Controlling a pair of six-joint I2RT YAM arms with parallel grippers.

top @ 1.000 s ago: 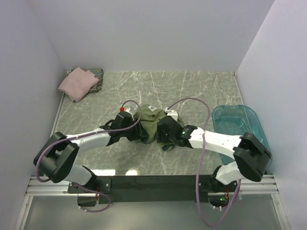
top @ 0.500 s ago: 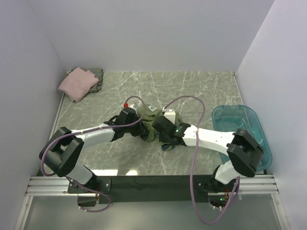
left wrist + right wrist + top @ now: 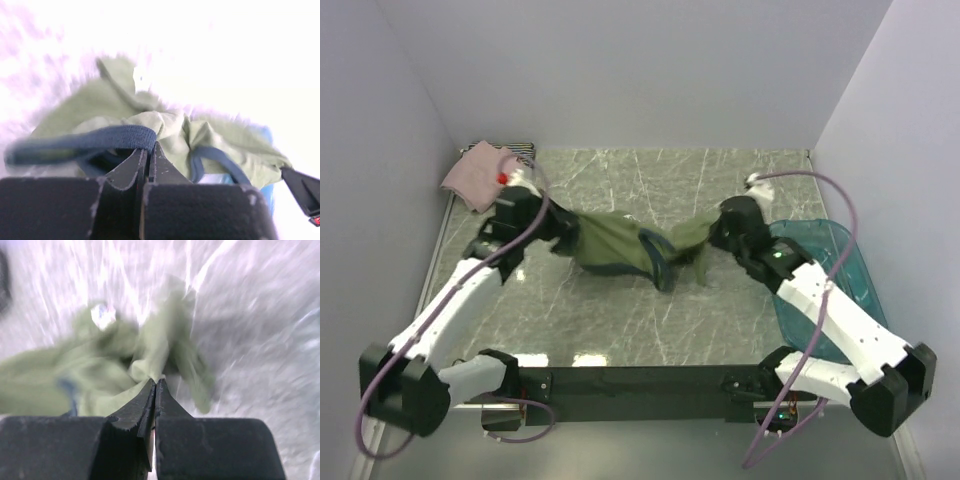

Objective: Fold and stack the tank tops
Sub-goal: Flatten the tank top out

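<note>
3 tank tops show on my feed, with 2 grippers and 1 tub. The soft olive-green tank top [image 3: 610, 243] with navy trim is stretched in a sagging band over the middle of the grey-green marble table [image 3: 620, 330]; I cannot tell whether its drooping middle touches the top. The left gripper [image 3: 563, 232], at the cloth's 9 o'clock end, has its fingers pressed together on a navy trim band [image 3: 100, 137]. The right gripper [image 3: 717, 232], at the 3 o'clock end, pinches a fold of olive cloth between closed fingers. The folded pale pink top [image 3: 472, 177] lies in the 10 o'clock corner on the black-and-white striped top [image 3: 525, 150], of which only 1 edge shows. The translucent teal plastic tub [image 3: 840, 250] sits at 3 o'clock, beside the right arm.
</note>
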